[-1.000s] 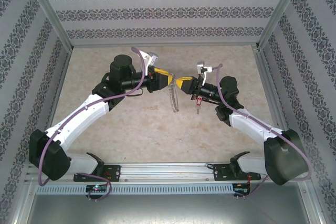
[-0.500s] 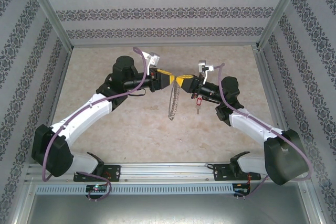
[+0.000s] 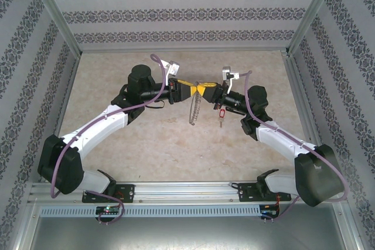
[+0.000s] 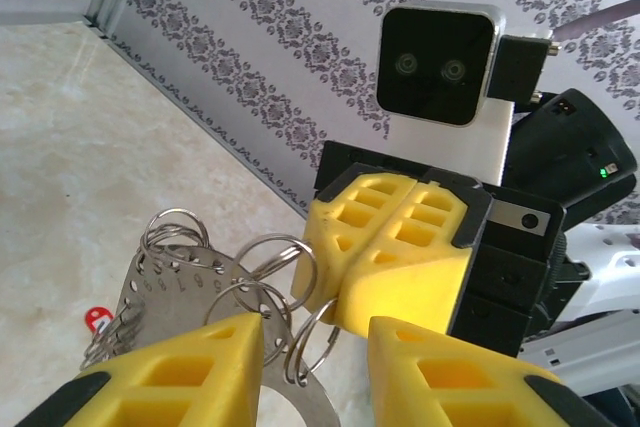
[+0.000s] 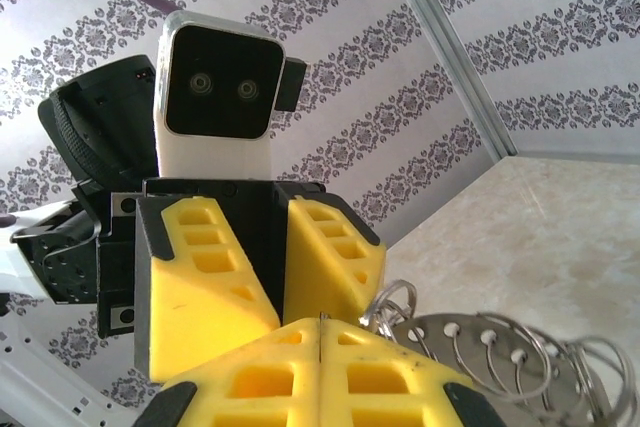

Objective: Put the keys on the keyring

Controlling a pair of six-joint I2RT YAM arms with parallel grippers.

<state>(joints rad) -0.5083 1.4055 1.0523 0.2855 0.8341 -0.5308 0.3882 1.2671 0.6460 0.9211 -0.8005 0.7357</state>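
Keyring [image 3: 193, 111]: hangs clear of the table [image 3: 146, 144] from the point where the two grippers meet tip to tip.

Left gripper [image 4: 315, 329]: the fingers stand part-way apart and the keyring's flat band runs down into the gap. It is judged not to be clamped on the band nor to be carrying the load.

Right gripper [image 5: 320, 332]: the fingers are pressed fully together, with the tip against the small rings [image 4: 285, 267]. It most likely pinches one. This pose probably carries the keyring.

Appearance: the keyring is a thin grey metal band punched with a row of holes, each carrying a split ring. From above it shows edge-on as a narrow fringed strip.

Key [image 3: 221, 115]: tiny, with a red head. It lies on the table under the right arm, apart from the keyring, and is not yet threaded.
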